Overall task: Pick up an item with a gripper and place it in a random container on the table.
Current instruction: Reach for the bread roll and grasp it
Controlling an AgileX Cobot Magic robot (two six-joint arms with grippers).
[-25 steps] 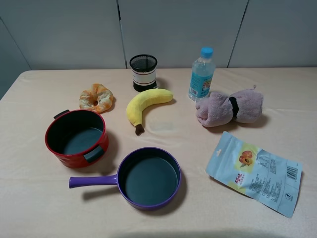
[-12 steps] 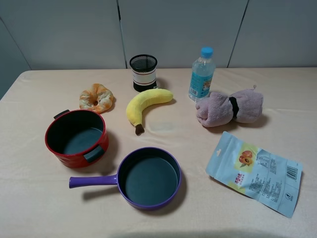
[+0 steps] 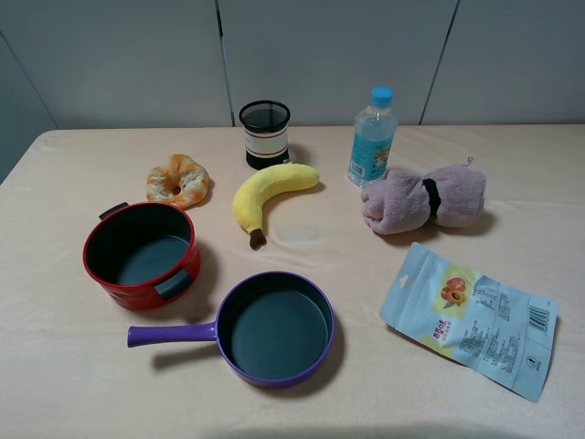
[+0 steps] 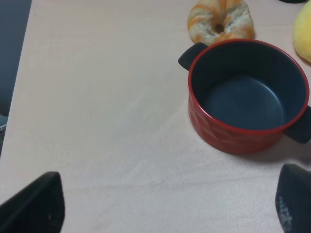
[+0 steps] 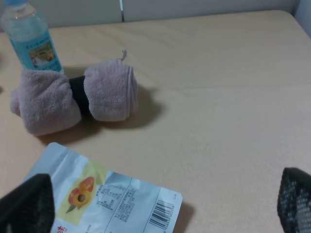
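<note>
The orange-and-tan croissant toy (image 3: 179, 180) lies on the beige table (image 3: 73, 366) at the back left, just behind the red pot (image 3: 140, 253). The pot is empty, dark grey inside, with two black handles. In the left wrist view the croissant (image 4: 221, 20) lies beyond the pot (image 4: 248, 97), and my left gripper (image 4: 165, 206) is open, its dark fingertips (image 4: 36, 206) wide apart and well short of the pot. My right gripper (image 5: 160, 206) is open over the right side of the table, its fingertips (image 5: 26, 204) at the frame corners. Neither gripper shows in the exterior high view.
A yellow banana (image 3: 265, 194), a black mesh cup (image 3: 265, 133), a water bottle (image 3: 372, 135), a rolled pink towel (image 3: 423, 199), a snack pouch (image 3: 471, 315) and a purple long-handled pan (image 3: 274, 326) lie on the table. The towel (image 5: 77, 97) and pouch (image 5: 102, 199) show in the right wrist view.
</note>
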